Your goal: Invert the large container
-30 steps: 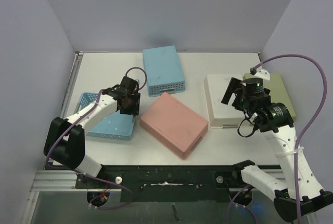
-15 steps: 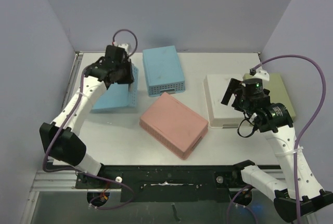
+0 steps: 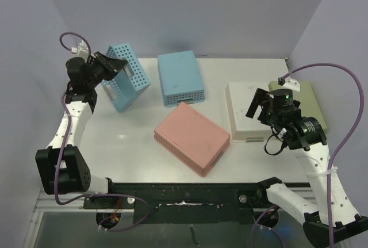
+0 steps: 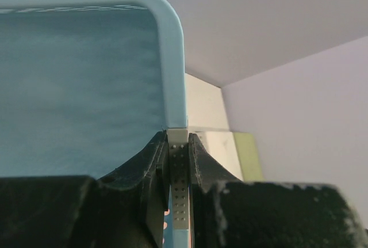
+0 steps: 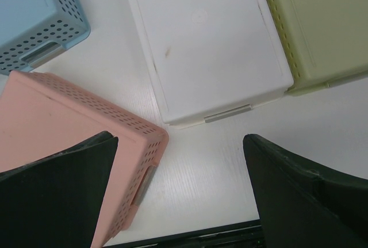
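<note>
Left tool (image 3: 108,67) is clamped narrow on the large light-blue perforated plastic container (image 3: 127,84), holding it up in the air over the far-left corner of the white tabletop (image 3: 126,136). The container is tilted steeply, with one perforated side wall facing up toward the top camera and a smooth face turned down-left (can't tell from here if that's the floor or the inside). No part of it touches the tabletop.

In the left wrist view, the left tool (image 4: 178,144) has both fingers (image 4: 154,161) pinching a thin perforated wall just under the rounded rim, one on each side. The container's (image 4: 80,98) smooth blue surface fills the left of the frame.

Right tool (image 3: 259,105) has its jaws spread wide and holds nothing. It hangs above the near-left part of a white rectangular plastic basket (image 3: 241,124). In the right wrist view, the right tool (image 5: 179,140) frames bare tabletop (image 5: 201,167) between its fingers.

Other things, all lying bottom-up on the tabletop:
- A smaller light-blue perforated basket (image 3: 180,77) sits far centre, just right of the held container and apart from it; its corner shows in the right wrist view (image 5: 29,18).
- A pink perforated plastic basket (image 3: 191,137) sits centre, angled (image 5: 63,121).
- The white basket (image 5: 207,46) is right of the pink one, close but not touching.
- A pale green plastic basket (image 3: 315,107) is on the far right (image 5: 322,23), right beside the white one.
</note>
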Robot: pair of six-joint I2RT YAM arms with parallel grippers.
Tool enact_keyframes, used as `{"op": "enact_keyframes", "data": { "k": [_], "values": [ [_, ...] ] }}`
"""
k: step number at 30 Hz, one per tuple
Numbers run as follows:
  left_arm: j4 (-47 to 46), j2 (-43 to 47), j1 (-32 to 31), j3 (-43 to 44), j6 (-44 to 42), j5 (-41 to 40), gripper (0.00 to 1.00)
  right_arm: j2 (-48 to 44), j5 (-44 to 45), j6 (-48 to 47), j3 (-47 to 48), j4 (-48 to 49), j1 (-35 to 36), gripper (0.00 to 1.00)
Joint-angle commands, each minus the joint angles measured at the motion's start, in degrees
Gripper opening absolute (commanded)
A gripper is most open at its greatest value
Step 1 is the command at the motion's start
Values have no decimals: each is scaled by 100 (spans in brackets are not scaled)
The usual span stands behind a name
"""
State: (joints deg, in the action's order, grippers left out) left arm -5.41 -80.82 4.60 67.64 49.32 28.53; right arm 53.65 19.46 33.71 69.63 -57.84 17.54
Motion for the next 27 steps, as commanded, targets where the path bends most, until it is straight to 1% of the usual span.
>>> {"op": "enact_keyframes", "data": {
  "k": [1, 3, 7, 10, 13, 14, 19, 22, 27],
  "values": [
    [-3149, 80, 86, -368, 1334, 846, 0, -165, 119, -18, 110, -25, -31, 98],
    [-4537, 28, 199, -749, 1950, 998, 0, -167, 113, 3, 96, -32, -30, 98],
    [-6774, -297, 472, -1574, 3248, 824, 0, -177, 76, 19, 43, 9, -25, 98],
    [-8423, -831, 635, -1884, 4273, 696, 0, -179, 42, 23, 27, 34, -27, 98],
    [-9697, -1405, 712, -1992, 5135, 592, 0, -162, 30, 15, 30, 46, -34, 98],
    [-9756, -1531, 717, -1982, 5209, 633, 0, -148, 28, 13, 41, 38, -27, 98],
    [-9683, -1579, 738, -2190, 4892, 748, 0, -153, 72, -1, 75, 4, -29, 98],
    [-9737, -1715, 785, -2386, 4928, 690, 0, -162, 66, 4, 68, 6, -36, 98],
    [-9733, -1697, 867, -2718, 4877, 632, 0, -174, 51, 12, 50, -7, -31, 98]
  ]
}}
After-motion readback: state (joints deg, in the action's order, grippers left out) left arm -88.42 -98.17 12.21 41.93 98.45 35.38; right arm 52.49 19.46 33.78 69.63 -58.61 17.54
